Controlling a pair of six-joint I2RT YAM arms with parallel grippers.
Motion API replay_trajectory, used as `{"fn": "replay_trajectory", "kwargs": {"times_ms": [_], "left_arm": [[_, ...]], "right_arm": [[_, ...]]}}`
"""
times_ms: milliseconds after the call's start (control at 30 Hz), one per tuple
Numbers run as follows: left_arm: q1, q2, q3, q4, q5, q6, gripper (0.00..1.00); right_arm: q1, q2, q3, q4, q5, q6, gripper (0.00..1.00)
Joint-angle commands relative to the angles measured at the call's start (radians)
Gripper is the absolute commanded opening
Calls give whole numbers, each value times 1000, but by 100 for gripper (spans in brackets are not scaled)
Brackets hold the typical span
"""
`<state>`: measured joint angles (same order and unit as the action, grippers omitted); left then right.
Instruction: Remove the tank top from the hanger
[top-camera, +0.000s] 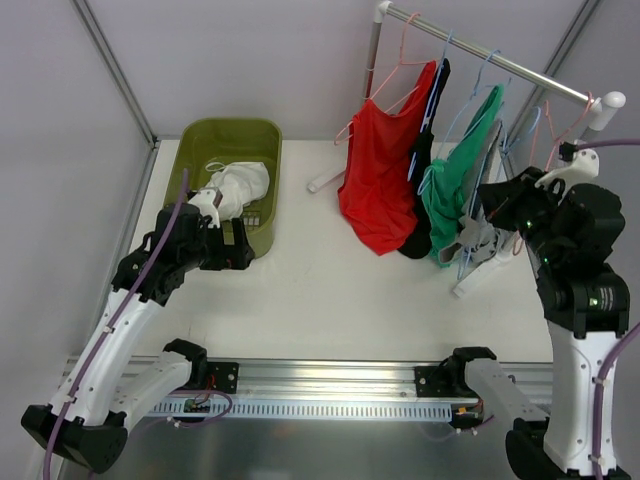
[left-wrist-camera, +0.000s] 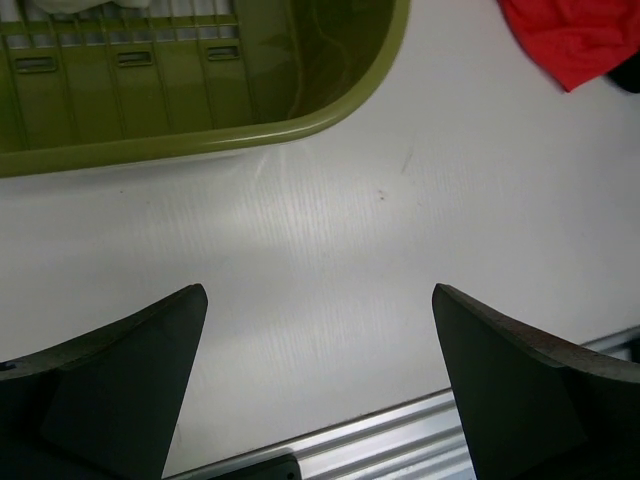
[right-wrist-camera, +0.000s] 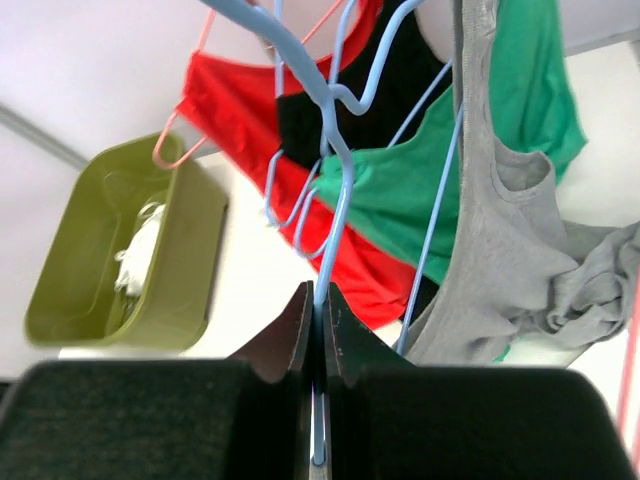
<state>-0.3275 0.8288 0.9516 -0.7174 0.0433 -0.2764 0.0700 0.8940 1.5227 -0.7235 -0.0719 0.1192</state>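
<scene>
Meanwhile, the right hand (right-wrist-camera: 318, 320) clamps a blue hanger (right-wrist-camera: 338, 190) lifted off the far-right rack (top-camera: 500, 55), the grey tank top (right-wrist-camera: 490, 250) bunched beside it; a tug could snag its strap or drag the green shirt (right-wrist-camera: 530, 110). Over the bench (left-wrist-camera: 330, 230), the left hand (left-wrist-camera: 318, 295) hovers, spread apart.

Rack (top-camera: 480, 45): 1. Tops hung on it: 3, namely red top (top-camera: 378, 180), black top (top-camera: 418, 165), green top (top-camera: 445, 195). Bin (top-camera: 200, 140): 1, holding 1 white garment (top-camera: 240, 185). Arms: 2, left arm (top-camera: 130, 320) and right arm (top-camera: 580, 300). Hangers (right-wrist-camera: 339, 210): several, count unclear.
</scene>
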Motion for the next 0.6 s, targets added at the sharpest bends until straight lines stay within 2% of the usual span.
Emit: {"fn": "replay_trajectory", "kwargs": {"times_ms": [0,133,200,300,433,567], "left_arm": [[-4,4,81,29,143,-15,99],[-2,-23,153,65,266,-79,99],[-4,-42,183,105,314,-124,99],[-10,-66,184,234,398,-170,99],[-65,-30,234,361,446,-201,99],[-201,41,363,401,370,-138,99]], "right_arm": [[4,-114,-36,52,-123,10,0],[5,-205,-36,3,-236,-4,0],[4,-236,-29,-34,-354,-24,0],[4,-294,-3,-92,-440,-36,0],[5,-314,120,-128,-575,-30,0],[45,-216,368,-146,-718,17,0]]}}
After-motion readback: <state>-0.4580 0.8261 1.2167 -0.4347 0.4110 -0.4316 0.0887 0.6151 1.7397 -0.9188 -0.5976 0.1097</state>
